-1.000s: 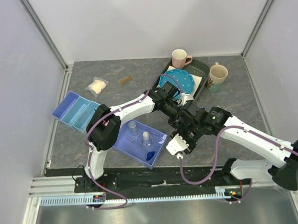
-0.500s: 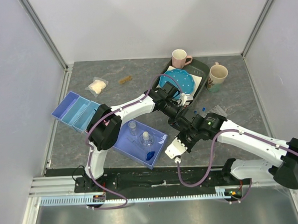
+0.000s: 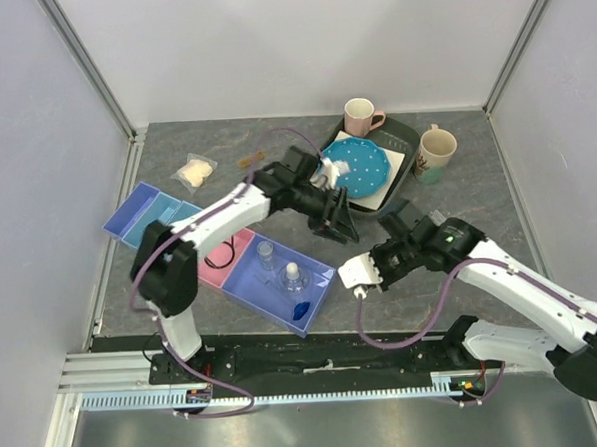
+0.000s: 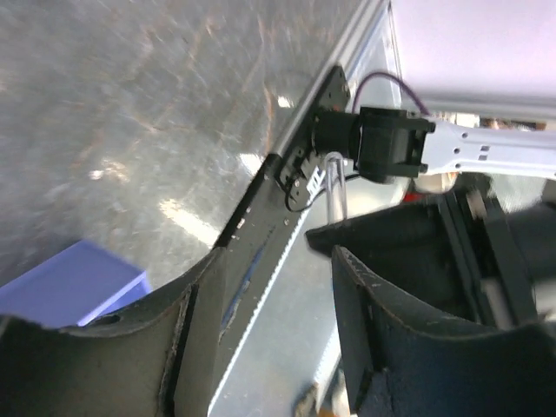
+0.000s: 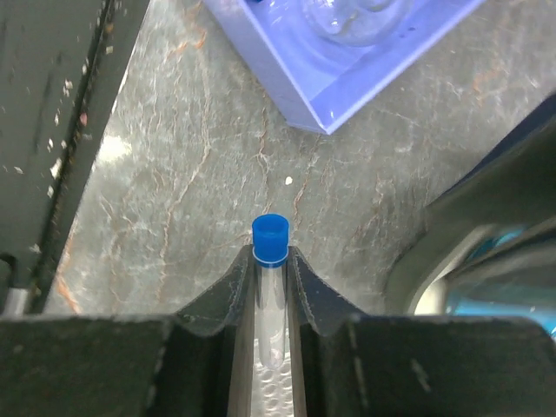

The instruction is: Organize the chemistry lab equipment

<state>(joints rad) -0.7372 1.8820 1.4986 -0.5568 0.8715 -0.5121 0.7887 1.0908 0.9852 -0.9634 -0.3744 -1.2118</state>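
While the right gripper (image 5: 270,268) pinches it, the blue-capped tube (image 5: 270,238) looks clear.

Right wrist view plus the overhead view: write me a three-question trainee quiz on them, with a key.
1. True or false: the right hand is shut on a blue-capped tube.
2. In the overhead view, the purple tray holds: A) two clear little bottles and a small blue piece; B) two mugs; C) a dotted plate.
3. Fill in: the bag of white wads lies on the ___, outside every tray.
Key: 1 true; 2 A; 3 table.
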